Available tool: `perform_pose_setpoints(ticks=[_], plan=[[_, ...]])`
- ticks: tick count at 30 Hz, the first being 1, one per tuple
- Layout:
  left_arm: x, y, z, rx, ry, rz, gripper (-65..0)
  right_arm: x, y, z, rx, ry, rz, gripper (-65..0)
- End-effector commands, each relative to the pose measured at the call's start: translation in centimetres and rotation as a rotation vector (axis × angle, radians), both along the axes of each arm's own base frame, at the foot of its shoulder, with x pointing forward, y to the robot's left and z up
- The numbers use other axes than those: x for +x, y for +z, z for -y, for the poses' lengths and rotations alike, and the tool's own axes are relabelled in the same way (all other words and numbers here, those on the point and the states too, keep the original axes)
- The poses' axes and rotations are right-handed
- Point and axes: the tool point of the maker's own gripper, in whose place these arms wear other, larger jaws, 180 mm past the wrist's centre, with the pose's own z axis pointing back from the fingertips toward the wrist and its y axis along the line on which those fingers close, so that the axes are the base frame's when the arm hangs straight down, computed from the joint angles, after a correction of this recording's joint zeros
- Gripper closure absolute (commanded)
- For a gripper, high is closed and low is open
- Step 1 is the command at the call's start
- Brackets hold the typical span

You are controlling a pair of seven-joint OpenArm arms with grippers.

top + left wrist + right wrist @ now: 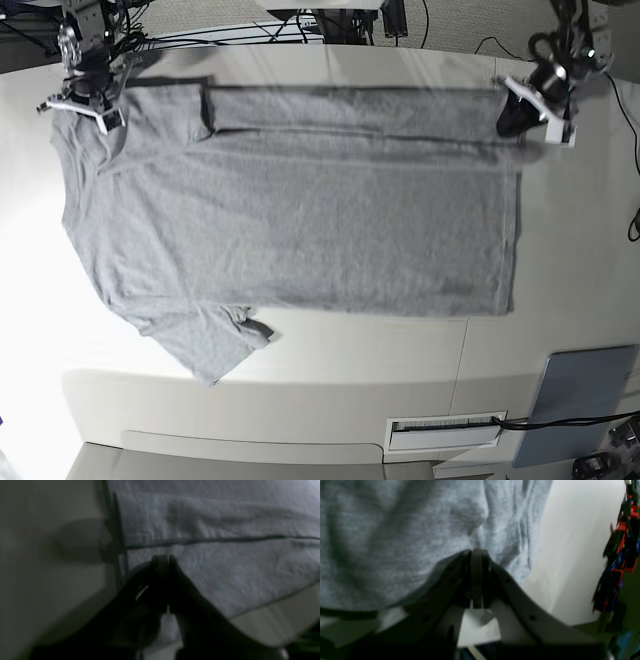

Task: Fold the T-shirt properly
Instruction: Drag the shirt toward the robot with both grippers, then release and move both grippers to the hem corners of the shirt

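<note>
White bench [330, 360] carried the T-shirt [300, 220], spread plain side up across most of its width, hem at the right in the base view, neck and sleeves at the left. Along the far edge a strip of the cloth lay doubled over toward the middle, which reads as a first lengthwise fold under way.

Each arm sat at a far corner of that strip. The left gripper [162, 560], at the far right by the hem, was clenched, its jaws together at the cloth's edge; whether fabric lay between them could not be told from the dark wrist view. The right gripper [477, 555], at the far left by the shoulder, was likewise clenched, with grey cloth bunched in wrinkles just beyond its tips, so it probably pinched the T-shirt, though that was a judgement. Holding both ends would keep the folded edge straight and taut.

Near the right corner lay a grey-blue pad [575, 405], apart from the T-shirt, and a white slotted fitting [445, 428] sat at the near edge. Cables [330, 20] trailed beyond the far side.
</note>
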Motion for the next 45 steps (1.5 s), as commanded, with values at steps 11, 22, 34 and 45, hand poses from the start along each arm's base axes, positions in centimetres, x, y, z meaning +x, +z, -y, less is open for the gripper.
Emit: perform_pose_setpoints(ticks=[11, 22, 34, 45], plan=[[-7.2, -3.0, -1.9, 0.119, -0.089, -0.276, 0.0, -2.8, 1.3, 0.2, -0.026, 0.003, -0.052, 0.0], [-2.6, 1.6, -1.6, 0.224, -0.156, -0.152, 0.0, 0.5, 5.7, 1.3, -0.062, -0.008, 0.093, 0.0], [3.7, 8.9, -0.8, 0.306, -0.23, 0.089, -25.8, 6.6, 11.5, 3.0, -0.104, -0.028, 0.34, -8.2], [14.9, 12.5, -4.4, 0.26, 0.041, 0.263, -31.8, 14.9, 14.3, -0.2, 0.256, -0.063, 0.489, -27.1]])
